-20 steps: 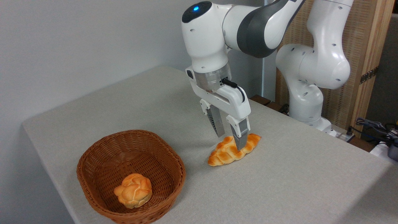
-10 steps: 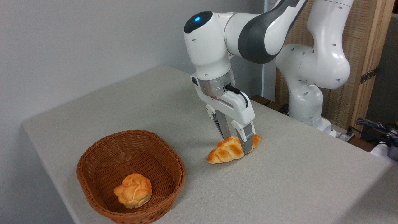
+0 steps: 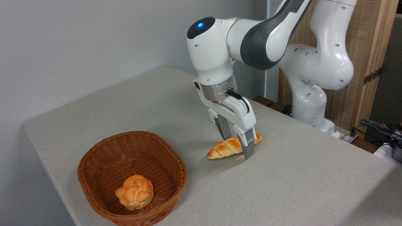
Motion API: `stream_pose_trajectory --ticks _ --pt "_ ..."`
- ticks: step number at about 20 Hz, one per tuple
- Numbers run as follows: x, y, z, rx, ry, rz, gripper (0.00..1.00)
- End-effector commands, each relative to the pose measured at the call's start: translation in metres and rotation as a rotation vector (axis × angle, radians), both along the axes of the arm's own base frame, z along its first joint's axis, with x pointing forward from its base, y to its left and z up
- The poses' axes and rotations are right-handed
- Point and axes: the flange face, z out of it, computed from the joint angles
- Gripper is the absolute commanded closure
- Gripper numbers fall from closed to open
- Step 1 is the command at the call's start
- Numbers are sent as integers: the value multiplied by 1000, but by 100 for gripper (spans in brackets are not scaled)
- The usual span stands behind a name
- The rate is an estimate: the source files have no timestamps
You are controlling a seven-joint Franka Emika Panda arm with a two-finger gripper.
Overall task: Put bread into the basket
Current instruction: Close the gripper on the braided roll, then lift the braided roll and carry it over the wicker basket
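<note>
The gripper (image 3: 239,147) is low on the table (image 3: 298,175), one finger on each side of the bread (image 3: 226,147). The fingers are still open around it. The bread lies right of the basket (image 3: 103,157), which holds a small bun (image 3: 134,191).
</note>
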Motion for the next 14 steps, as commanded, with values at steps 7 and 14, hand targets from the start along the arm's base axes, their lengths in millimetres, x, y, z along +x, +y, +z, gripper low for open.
stream_pose_trajectory --ticks 7,14 --pt "-4 2 -10 0 8 -91 70" --pt "-4 2 -9 -3 12 -101 84"
